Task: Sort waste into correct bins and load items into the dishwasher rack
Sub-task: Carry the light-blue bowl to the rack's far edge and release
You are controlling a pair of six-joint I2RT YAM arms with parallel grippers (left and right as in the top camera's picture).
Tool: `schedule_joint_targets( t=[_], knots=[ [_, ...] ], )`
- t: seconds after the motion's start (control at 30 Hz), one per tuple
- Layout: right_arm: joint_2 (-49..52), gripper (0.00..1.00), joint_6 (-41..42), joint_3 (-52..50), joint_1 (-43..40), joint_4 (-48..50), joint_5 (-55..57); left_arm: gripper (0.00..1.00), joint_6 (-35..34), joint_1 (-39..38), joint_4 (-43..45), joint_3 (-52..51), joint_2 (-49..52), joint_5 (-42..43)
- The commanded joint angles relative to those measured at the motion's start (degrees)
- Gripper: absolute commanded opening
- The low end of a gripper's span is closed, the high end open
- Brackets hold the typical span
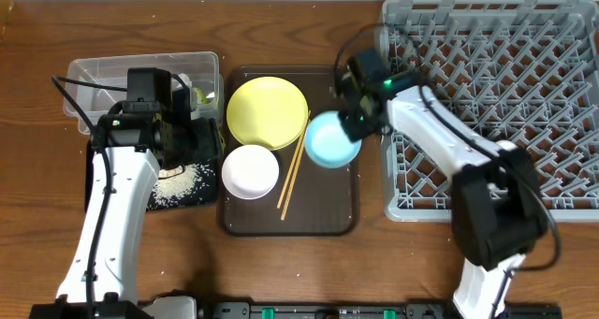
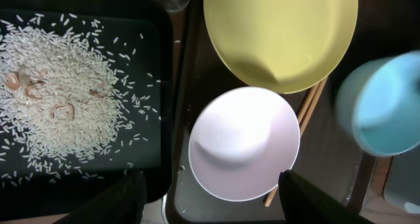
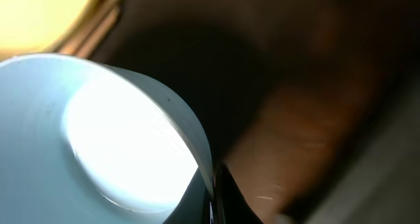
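On the wooden table (image 1: 37, 216), the grey dishwasher rack (image 1: 524, 76) at the right holds a white item, while the dark serving tray (image 1: 332, 207) in the middle carries most of the dishes. The right hand (image 1: 351, 121) appears clamped on one side of the rim of the light blue bowl (image 1: 329, 141), which hangs tilted over the tray's right edge, just beside the rack's left wall. Held by the rim alone, the bowl could pivot or slip, and a low swing right could knock it against that wall or leave it crooked on the pegs. The yellow plate (image 1: 267, 113) lies at the tray's far left. The left hand (image 2: 210, 184), fingers apart and holding nothing, hovers over the black rice tray beside the white bowl (image 1: 250, 171). With the hands at opposite sides of the serving tray, a reach across it by either could bring them into contact. The chopsticks (image 1: 292, 174) lie beside the white bowl's right edge, so lifting it could flick them off the tray. Loose rice (image 2: 59, 106) is heaped in the black tray (image 2: 151, 165) at the left, and a low pass there could scatter the grains.
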Motion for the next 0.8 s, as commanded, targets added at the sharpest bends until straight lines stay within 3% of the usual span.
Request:
schedule_joint_targets(
  t=[0.0,0.23,0.33,0.5,0.77],
  knots=[
    [-7.6,0.01,0.9,4.2,-1.6,3.1,11.1,0.68,0.5,0.2,-0.2,0.3,-0.4,-0.8],
    [-11.8,0.01,-3.4,4.2,-4.9,21.9,29.8,0.68,0.5,0.2,0.0,0.3,-0.4,-0.8],
    [-10.9,0.01,-10.6,4.1,-7.5,29.9,30.7,0.68,0.5,0.2,0.0,0.3,-0.4,-0.8],
    [-7.6,0.01,-15.4,4.1,-11.5,40.1,34.0,0.68,0.5,0.2,0.0,0.3,-0.4,-0.8],
    [0.0,0.01,-25.4,4.1,-15.5,49.6,41.4,0.68,0.5,0.2,0.0,0.3,-0.4,-0.8]
  ],
)
